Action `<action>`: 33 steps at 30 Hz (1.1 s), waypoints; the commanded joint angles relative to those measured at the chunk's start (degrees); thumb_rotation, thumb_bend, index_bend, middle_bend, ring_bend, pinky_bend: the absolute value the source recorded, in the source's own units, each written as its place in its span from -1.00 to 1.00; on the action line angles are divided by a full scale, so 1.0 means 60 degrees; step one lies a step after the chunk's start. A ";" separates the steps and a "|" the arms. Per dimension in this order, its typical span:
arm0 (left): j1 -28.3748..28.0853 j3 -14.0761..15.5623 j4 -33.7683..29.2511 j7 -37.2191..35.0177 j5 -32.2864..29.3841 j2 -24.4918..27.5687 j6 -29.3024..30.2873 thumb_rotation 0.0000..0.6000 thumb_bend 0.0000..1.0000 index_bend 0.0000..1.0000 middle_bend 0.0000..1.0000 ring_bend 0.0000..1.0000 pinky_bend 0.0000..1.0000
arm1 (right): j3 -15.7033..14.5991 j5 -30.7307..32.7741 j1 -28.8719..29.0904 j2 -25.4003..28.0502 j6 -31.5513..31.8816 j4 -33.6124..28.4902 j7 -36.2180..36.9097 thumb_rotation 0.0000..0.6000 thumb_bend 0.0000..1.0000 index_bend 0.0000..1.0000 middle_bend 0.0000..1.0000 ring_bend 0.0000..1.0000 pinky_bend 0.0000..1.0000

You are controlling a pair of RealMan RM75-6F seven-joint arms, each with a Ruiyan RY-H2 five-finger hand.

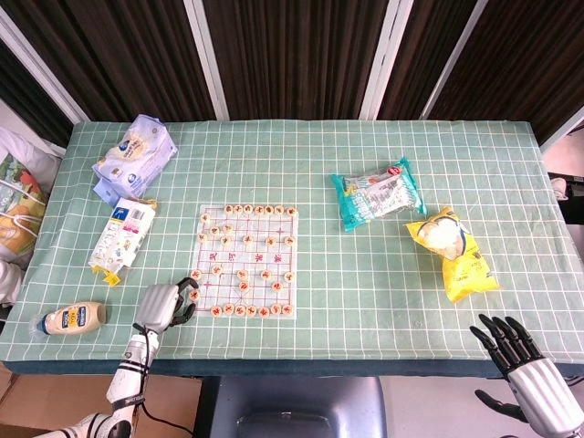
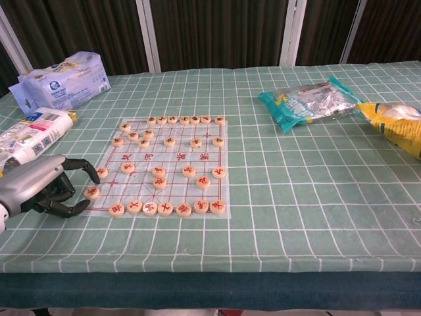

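While my left hand point(image 1: 164, 305) curls at the board's point(image 1: 247, 260) near-left corner, fingers bent, holding nothing, my right hand point(image 1: 522, 360) hangs spread off the table edge.
Chest view: fingertips point(image 2: 84, 207) just beside the edge piece point(image 2: 92, 193), contact unclear.

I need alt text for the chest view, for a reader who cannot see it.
The robot's left hand curls its fingers around a round chess piece at the left edge of a Chinese chess board on a green checked tablecloth. Snack bags lie far right.
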 commanded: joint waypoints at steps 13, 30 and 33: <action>-0.0093 -0.0074 0.0083 0.0068 -0.0275 -0.0038 -0.0227 1.00 -0.29 -0.15 1.00 1.00 1.00 | -0.0020 -0.0027 0.0000 -0.0015 -0.0027 0.0010 -0.0051 1.00 -0.50 -1.00 -1.00 -1.00 -1.00; -0.0151 -0.0180 -0.0078 0.0164 -0.0429 0.0051 -0.0243 1.00 -0.28 0.01 1.00 1.00 1.00 | -0.0104 -0.0108 0.0003 -0.0002 -0.0152 -0.0053 -0.0223 1.00 -0.50 -1.00 -1.00 -1.00 -1.00; -0.0147 -0.0201 -0.0295 0.0213 -0.0414 0.0142 -0.0171 1.00 -0.28 0.01 1.00 1.00 1.00 | -0.0107 -0.0098 0.0012 -0.0005 -0.0193 -0.0077 -0.0253 1.00 -0.50 -1.00 -1.00 -1.00 -1.00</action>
